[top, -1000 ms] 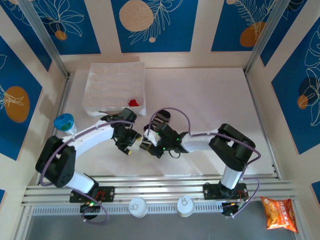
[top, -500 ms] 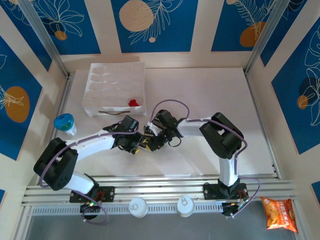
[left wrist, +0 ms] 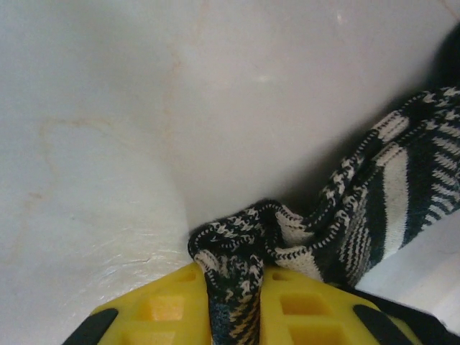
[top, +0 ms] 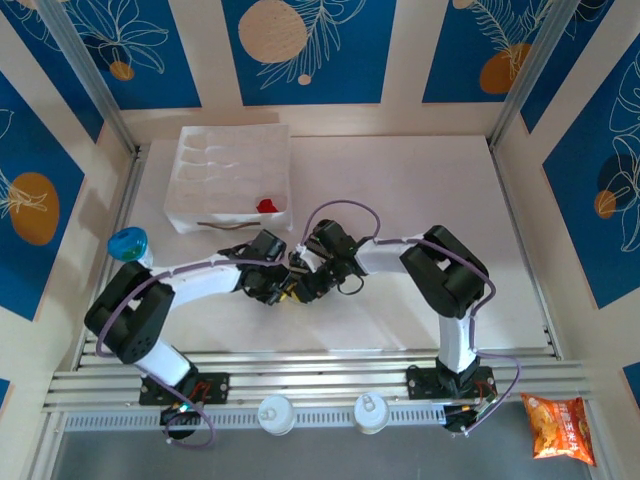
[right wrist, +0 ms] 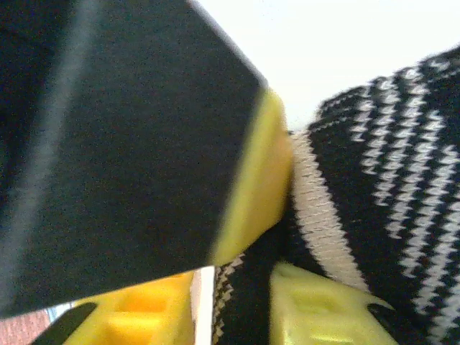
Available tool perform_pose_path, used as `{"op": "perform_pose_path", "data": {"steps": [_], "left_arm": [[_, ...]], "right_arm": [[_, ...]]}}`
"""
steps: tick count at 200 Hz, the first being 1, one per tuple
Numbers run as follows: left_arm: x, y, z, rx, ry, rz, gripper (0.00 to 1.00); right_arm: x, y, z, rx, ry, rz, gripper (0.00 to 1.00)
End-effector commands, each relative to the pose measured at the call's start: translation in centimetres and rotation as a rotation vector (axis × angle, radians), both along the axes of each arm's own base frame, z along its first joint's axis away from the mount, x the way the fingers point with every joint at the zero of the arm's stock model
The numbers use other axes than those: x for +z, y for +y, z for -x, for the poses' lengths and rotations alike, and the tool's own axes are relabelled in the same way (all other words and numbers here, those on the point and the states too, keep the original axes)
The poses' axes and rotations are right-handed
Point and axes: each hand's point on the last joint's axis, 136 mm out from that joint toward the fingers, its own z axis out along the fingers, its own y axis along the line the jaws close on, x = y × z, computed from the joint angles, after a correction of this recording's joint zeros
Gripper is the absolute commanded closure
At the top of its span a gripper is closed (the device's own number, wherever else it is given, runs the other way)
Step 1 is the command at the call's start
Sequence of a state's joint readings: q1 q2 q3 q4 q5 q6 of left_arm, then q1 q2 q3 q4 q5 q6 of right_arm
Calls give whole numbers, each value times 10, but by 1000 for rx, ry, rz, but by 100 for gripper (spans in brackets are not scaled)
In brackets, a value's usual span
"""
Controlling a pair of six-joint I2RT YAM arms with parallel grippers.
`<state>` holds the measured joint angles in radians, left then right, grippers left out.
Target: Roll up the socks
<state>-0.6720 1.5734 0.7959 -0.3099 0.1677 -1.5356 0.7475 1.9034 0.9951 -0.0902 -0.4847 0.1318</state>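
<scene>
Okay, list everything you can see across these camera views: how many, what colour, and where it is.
table: one, white, under everything
moulded tray: one, white, far left of the table
red sock: one, red, in the tray's near right corner
striped sock: one, black and pale grey, mid-table between the hands
container: one, blue lid, left edge of the table
round caps: two, white, at the near rail
snack bag: one, orange, near right, off the table
left hand: one, yellow fingers, pinching the striped sock
right hand: one, yellow fingers, striped sock between them, grip unclear
</scene>
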Motion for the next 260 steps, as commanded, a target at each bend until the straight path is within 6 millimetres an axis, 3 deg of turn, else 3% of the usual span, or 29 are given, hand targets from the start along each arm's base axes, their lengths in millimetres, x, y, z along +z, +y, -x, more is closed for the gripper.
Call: {"op": "perform_pose_path", "data": {"steps": [1,24,58,80,128,183,205,236,260], "left_arm": [[-29,21,40,-40,171,-133,83],[-29,25,45,-40,202,-165,85],[-27,22,42,-54,210,-174,85],[-25,20,41,-60,221,-182,85],[-24,11,39,-62,231,-146,85],[-26,6,48,-56,318,-105,87],[-26,6,50,-60,334,-102,87],[-24,6,48,-57,332,-101,88],[-20,5,44,-49,324,-94,87]], "right_arm": [[-23,-21,11,10,-153,131,60],[1,-24,1,1,-476,104,45],[35,-36,-10,-46,-766,134,42],[46,-37,-4,2,-917,172,38],[40,-19,9,116,-1048,217,38],[16,-5,1,172,-1104,285,40],[6,-7,-1,197,-1110,318,47],[-7,-14,1,225,-1094,369,80],[-23,-25,7,225,-1038,411,90]]}}
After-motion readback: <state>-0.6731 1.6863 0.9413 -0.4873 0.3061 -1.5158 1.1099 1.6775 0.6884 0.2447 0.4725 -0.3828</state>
